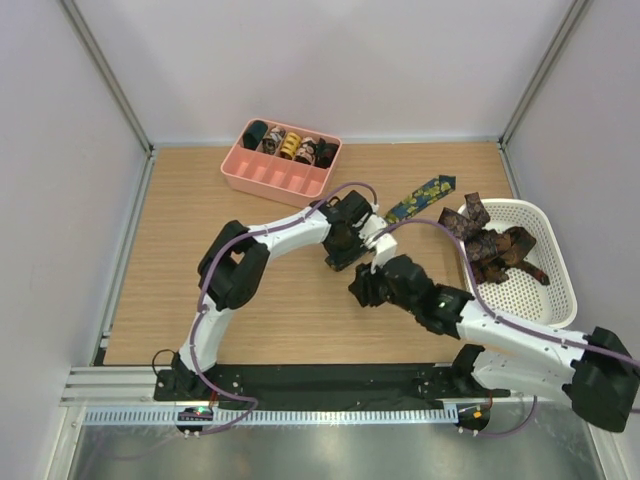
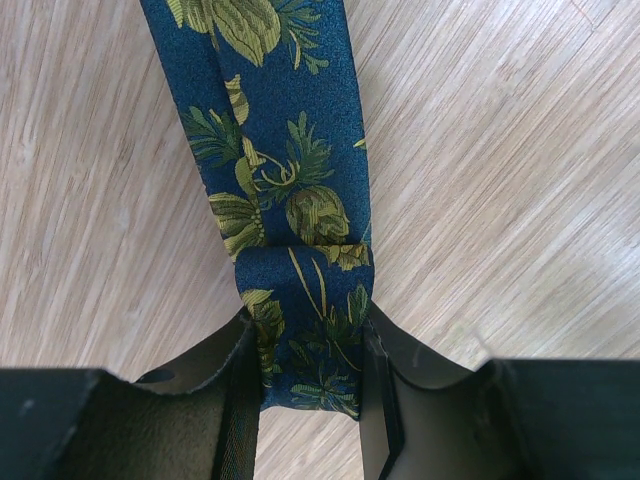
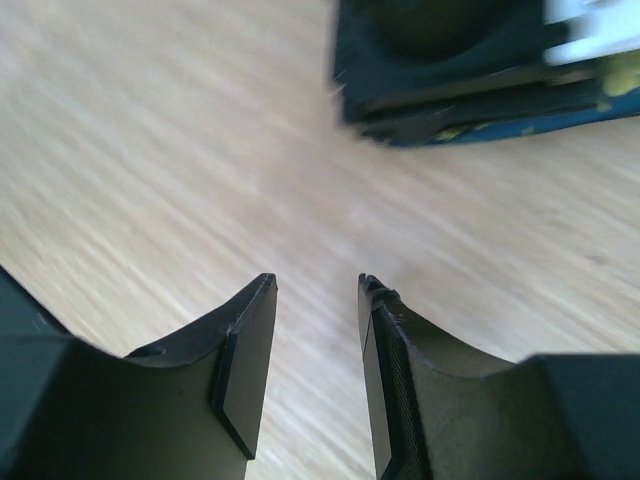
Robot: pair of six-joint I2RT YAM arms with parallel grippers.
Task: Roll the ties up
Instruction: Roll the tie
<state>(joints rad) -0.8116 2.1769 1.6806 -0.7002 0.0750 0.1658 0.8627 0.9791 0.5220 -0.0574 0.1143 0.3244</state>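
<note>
Nearest the arm bases, the right tool (image 3: 317, 290) hangs well above the bare wood of the counter (image 1: 200, 260). Its two fingers stand apart at a moderate width and nothing is between them. The right wrist view is blurred. At its top edge is the dark body of the other tool, and the blue sliver with yellow-green flecks beneath it is probably the edge of the tie.

Just beyond, close to the middle of the counter, the left tool (image 2: 312, 375) is clamped on the navy tie (image 2: 290, 150). The fingers press on the two side edges of the fabric. The near end of the tie is folded back over itself, so a second layer lies across the strip right at the fingertips. The cloth is dark blue with a print of yellow-green leaves and buds.

From that grip the tie runs flat along the counter, away and to the right. In the overhead view its pointed end (image 1: 440, 186) lies near the left rim of the white basket (image 1: 500, 204).

The basket sits at the right side of the counter and holds a loose heap of brown ties (image 1: 495, 250), with one end sticking up over the rim.

Farthest off, against the back wall, is a pink tray (image 1: 270, 182) set at a slight angle. Its back row holds several rolled ties (image 1: 290, 146) side by side, dark, yellow and patterned. The front row of compartments shows only pink.
</note>
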